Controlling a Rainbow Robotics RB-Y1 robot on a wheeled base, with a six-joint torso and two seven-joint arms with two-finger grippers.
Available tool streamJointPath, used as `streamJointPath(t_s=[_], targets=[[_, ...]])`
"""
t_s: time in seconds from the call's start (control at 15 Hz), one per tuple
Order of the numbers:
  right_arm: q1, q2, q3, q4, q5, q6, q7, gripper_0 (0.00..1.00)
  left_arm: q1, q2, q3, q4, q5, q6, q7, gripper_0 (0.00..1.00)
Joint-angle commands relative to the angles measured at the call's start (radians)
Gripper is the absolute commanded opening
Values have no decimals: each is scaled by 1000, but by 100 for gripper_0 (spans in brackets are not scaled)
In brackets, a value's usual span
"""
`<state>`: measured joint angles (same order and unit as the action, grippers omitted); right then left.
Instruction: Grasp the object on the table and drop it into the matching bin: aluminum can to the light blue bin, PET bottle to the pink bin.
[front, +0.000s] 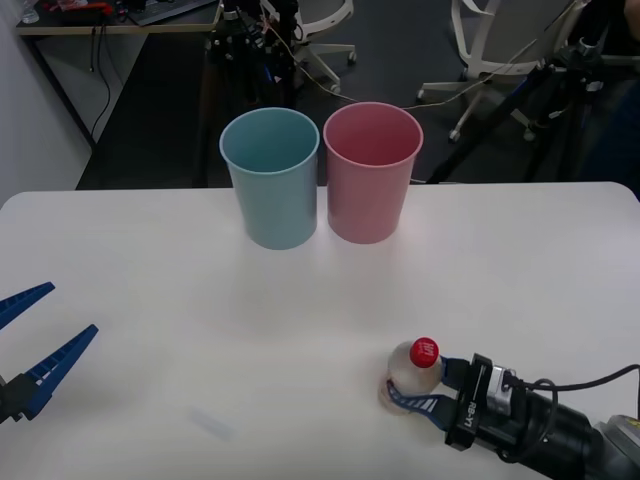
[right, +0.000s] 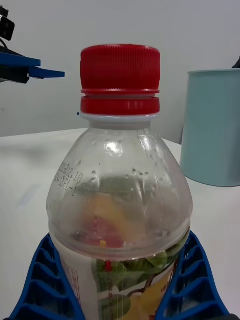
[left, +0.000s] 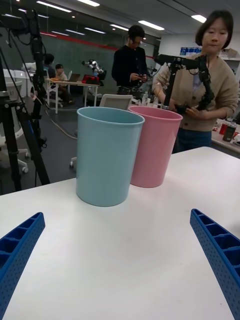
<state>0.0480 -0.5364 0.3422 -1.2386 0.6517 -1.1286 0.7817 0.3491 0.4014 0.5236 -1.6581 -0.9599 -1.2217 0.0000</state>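
The right gripper (front: 412, 392) is seen at the near right edge of the table (front: 150, 300), its blue ribbed fingers (right: 192, 280) clamped on the lower body of the PET bottle (front: 412, 372). The bottle is held upright on the tabletop, red cap (right: 120, 77) uppermost, with the pale label pressed between the finger pads. The left gripper (front: 28, 345) is parked at the near left edge, well apart from the bottle, its fingers (left: 220, 250) spread wide with nothing between them. Toward the far edge of the table, the light blue bin (front: 271, 177) and the pink bin (front: 371, 170) are stood side by side, the pink one on the right, just beside each other.
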Motion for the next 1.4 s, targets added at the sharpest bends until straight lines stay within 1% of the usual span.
streamJointPath(t_s=[0.07,0.2,0.33,0.47,0.6,0.93,1.07,1.4], targets=[[46,-45,0,-65,-23,30,-12,0,0,0,0,0,0,0,0,100],[136,-116,0,-219,-60,148,-19,0,0,0,0,0,0,0,0,100],[202,-171,0,-326,-115,233,-32,0,0,0,0,0,0,0,0,100],[277,-214,-37,-430,-153,308,-44,0,0,0,0,0,0,0,0,100],[339,-224,-91,-499,-173,346,-59,0,0,0,0,0,0,0,0,100],[489,-224,-253,-679,-242,486,-91,0,0,0,0,0,0,0,0,100],[532,-223,-298,-713,-268,524,-98,0,0,0,0,0,0,0,0,100],[573,-221,-370,-731,-339,526,-119,0,0,0,0,0,0,0,0,100]])
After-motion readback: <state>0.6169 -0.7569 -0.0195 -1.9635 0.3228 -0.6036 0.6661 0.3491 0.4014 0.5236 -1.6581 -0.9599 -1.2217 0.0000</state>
